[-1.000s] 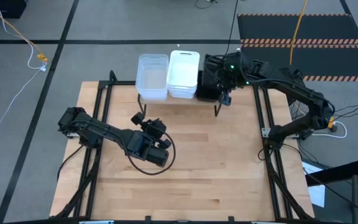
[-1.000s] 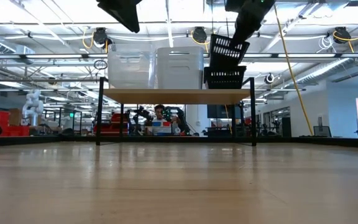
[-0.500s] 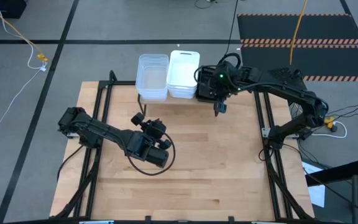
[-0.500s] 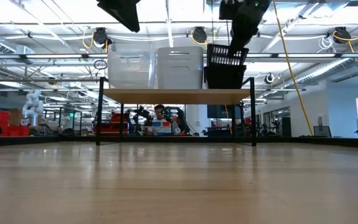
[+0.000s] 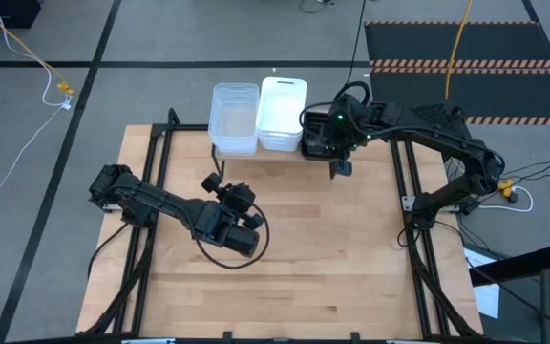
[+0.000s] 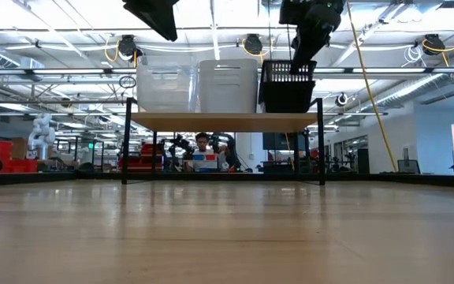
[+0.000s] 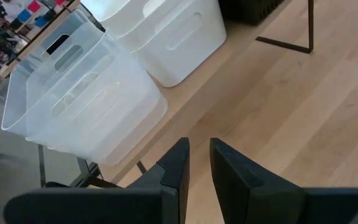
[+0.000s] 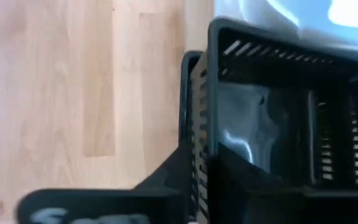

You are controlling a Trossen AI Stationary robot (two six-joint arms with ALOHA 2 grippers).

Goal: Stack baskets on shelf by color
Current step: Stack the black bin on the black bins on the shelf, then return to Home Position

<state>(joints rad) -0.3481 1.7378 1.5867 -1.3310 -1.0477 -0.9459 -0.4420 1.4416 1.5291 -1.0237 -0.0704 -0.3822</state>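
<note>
Three stacks of baskets stand side by side on the shelf (image 6: 223, 121) at the table's far edge: clear (image 5: 234, 117), white (image 5: 282, 113) and black (image 6: 286, 88). The top black basket (image 6: 288, 71) sits level, nested in the black ones below it. My right gripper (image 6: 296, 61) reaches down onto it from the right and is opening around its wall. My left gripper (image 5: 229, 194) hovers over the table's middle left, short of the shelf. Its fingers (image 7: 199, 152) stand slightly apart with nothing between them. My right gripper is letting go of the top black basket's near mesh wall (image 8: 197, 134) at the rim, right of its middle. One finger (image 8: 260, 186) is inside the basket and one (image 8: 166, 177) outside. The fingers slant down from the table's right side. The basket rests level in the stack.
The shelf's thin black legs (image 6: 320, 142) stand on the wooden tabletop (image 5: 332, 248). Black frame rails (image 5: 413, 239) run along the table's left and right sides. A person sits in the room beyond the shelf (image 6: 203, 146).
My right gripper has gone down with the top black basket. The basket hung tilted above the black stack and now sits level, sunk into it.
</note>
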